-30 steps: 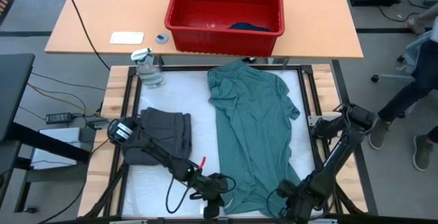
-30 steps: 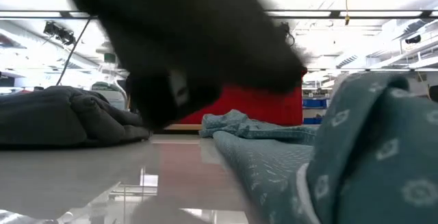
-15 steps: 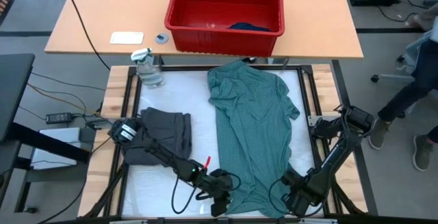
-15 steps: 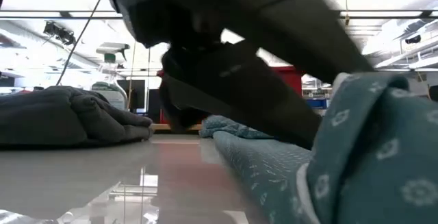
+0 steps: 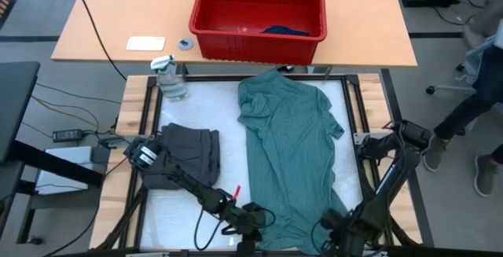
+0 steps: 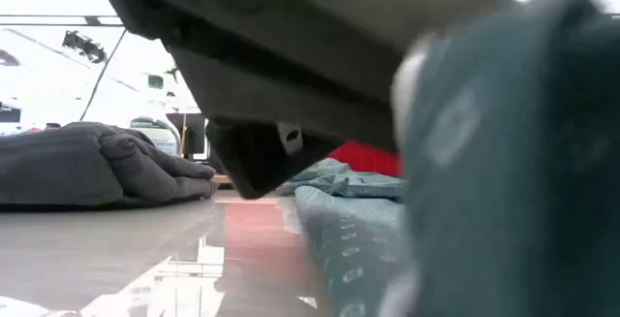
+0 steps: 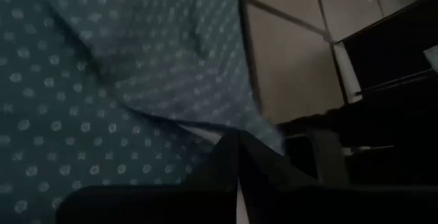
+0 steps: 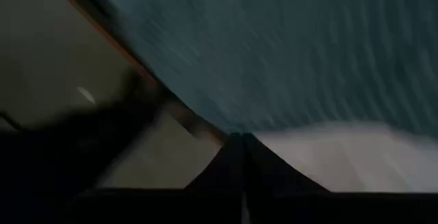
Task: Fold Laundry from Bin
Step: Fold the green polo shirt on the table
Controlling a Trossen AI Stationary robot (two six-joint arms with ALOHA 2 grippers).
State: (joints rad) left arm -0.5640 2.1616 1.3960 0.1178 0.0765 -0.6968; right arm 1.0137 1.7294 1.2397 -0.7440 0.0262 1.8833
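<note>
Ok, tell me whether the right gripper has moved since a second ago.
Barely. In the high view the right gripper sits at the teal T-shirt's near hem beside the table frame, where it was a second ago, after a slight shift half a second back.

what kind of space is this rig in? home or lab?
Likely a lab or workshop: open hall with ceiling strip lights behind the table, cables on the bare grey floor, and a wooden bench holding the red bin.

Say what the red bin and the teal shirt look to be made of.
Bin: apparently hard plastic, slightly glossy; its walls are smooth and its rim looks moulded.
Shirt: soft thin fabric, matte, probably a knit; it lies in wrinkles and carries a fine pale dot print.
</note>
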